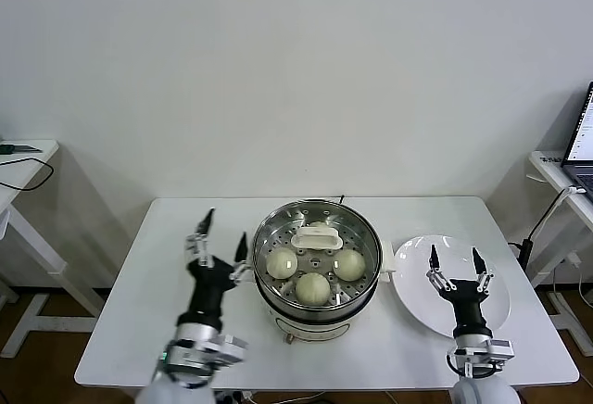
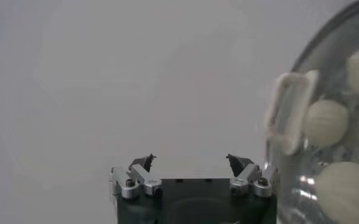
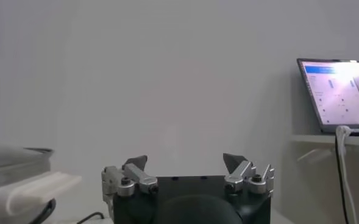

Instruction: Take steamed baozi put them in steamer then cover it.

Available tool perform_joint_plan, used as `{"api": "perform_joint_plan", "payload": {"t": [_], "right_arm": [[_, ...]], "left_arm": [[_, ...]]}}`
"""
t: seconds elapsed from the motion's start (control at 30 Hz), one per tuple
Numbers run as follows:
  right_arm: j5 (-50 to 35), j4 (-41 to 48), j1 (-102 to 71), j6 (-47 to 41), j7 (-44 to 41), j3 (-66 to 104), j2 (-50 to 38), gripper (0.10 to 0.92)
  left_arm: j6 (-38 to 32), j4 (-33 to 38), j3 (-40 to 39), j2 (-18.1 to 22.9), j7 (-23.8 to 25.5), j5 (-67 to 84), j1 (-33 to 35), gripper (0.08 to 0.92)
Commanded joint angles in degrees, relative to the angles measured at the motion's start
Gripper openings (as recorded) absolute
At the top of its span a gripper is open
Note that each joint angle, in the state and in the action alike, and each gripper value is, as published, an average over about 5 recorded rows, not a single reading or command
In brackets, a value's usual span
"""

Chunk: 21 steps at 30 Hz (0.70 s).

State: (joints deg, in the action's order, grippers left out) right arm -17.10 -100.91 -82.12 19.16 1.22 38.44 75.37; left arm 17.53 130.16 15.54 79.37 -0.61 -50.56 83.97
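**Lid on, both arms clear**

The cover [image 1: 317, 237] sits on the steamer [image 1: 317, 270] at the middle of the counter [image 1: 130, 330], with the steamed baozi [image 1: 314, 287] inside. The left end effector [image 1: 222, 237], spread wide and empty, hangs just left of the pot. The right end effector [image 1: 455, 262], likewise wide and empty, hangs over the white plate [image 1: 496, 307].

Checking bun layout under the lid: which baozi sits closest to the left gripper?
The baozi on the steamer's left side, nearest the open left gripper; the others lie front-centre, right and behind the handle.
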Motion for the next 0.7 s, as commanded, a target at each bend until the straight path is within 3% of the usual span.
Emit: {"api": "perform_joint_plan", "payload": {"t": [0.03,0.7], "right_arm": [[-0.42,-4.26,-0.12,-5.27,-0.13,0.56,-0.54,0.823],[-0.97,-6.56,0.09,-6.23,-0.24,-1.02,-0.80,0.823]], "left_arm": [[-17.94,-6.38,22.55,5.14,0.69,38.72,7.00,0.823],[-21.33,-6.71,22.25,7.11,1.06,39.38,9.71,0.823]]}}
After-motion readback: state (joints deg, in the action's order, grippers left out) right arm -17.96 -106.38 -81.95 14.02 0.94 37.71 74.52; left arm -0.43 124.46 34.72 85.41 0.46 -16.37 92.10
